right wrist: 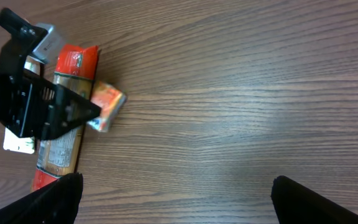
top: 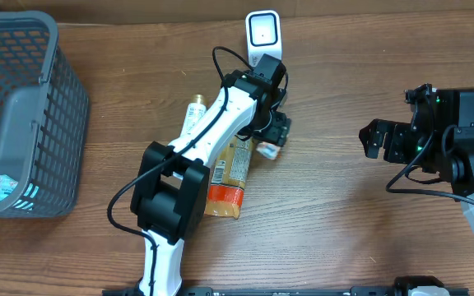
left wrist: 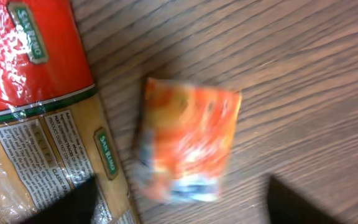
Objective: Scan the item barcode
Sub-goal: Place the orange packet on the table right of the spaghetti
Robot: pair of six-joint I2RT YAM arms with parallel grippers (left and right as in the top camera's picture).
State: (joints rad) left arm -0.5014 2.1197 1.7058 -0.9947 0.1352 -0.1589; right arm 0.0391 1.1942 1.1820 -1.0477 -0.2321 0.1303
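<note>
Hovering close above the orange packet (left wrist: 188, 146) with the left end effector (left wrist: 182, 205), fingers (left wrist: 73, 202) spread wide and grasping nothing. Found in the air above the surface (left wrist: 316, 74), directly beneath and a little ahead of that end effector, inside the gap between the fingers and apparently touching neither. Blurred in the wrist view, so no telling which face carries the barcode. Runs lengthwise away from the wrist, tilted slightly, so closing would likely pinch across its shorter width. Is just beside the pasta bag (left wrist: 42, 124), which crowds the finger on that side; probably worth minding not to catch the bag's edge as well.

Judged from above: far nearer to the left end effector than to the right end effector (top: 377, 138), which hangs well apart, fingers likewise wide and empty. Stands beyond the left end effector's far side, the scanner (top: 263, 33), near enough for a short lift and carry.
</note>
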